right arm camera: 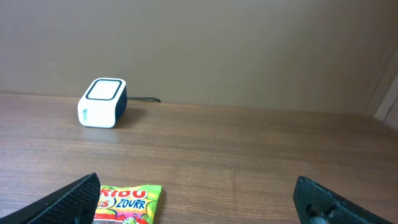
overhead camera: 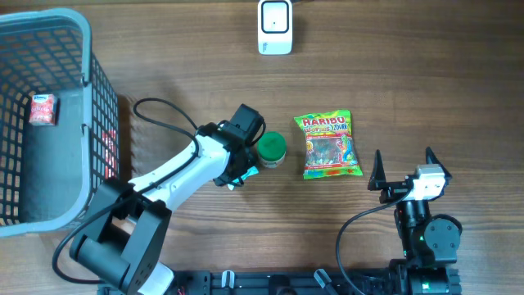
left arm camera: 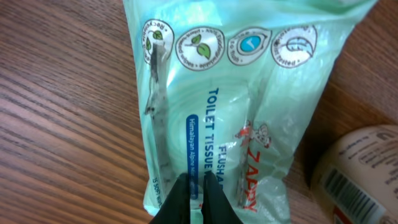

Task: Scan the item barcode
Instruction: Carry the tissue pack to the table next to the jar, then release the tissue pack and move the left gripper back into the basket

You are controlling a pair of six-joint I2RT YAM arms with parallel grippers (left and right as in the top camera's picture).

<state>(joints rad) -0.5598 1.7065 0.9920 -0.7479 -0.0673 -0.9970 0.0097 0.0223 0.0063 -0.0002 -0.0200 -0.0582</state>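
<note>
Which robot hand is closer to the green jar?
Left. The left gripper, shut over the tissue pack, is right beside the green jar; the right gripper sits open past the candy bag.

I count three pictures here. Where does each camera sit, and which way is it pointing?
Overhead: above the table, looking straight down at basket, scanner, Haribo bag; left arm, right arm show.
Left wrist: on the left arm, looking down at the toilet tissue pack; its shut fingers are over it.
Right wrist: low, facing across the table toward the scanner; its open fingers at the lower corners.
Shared: overhead and right wrist both show scanner and Haribo bag.
</note>
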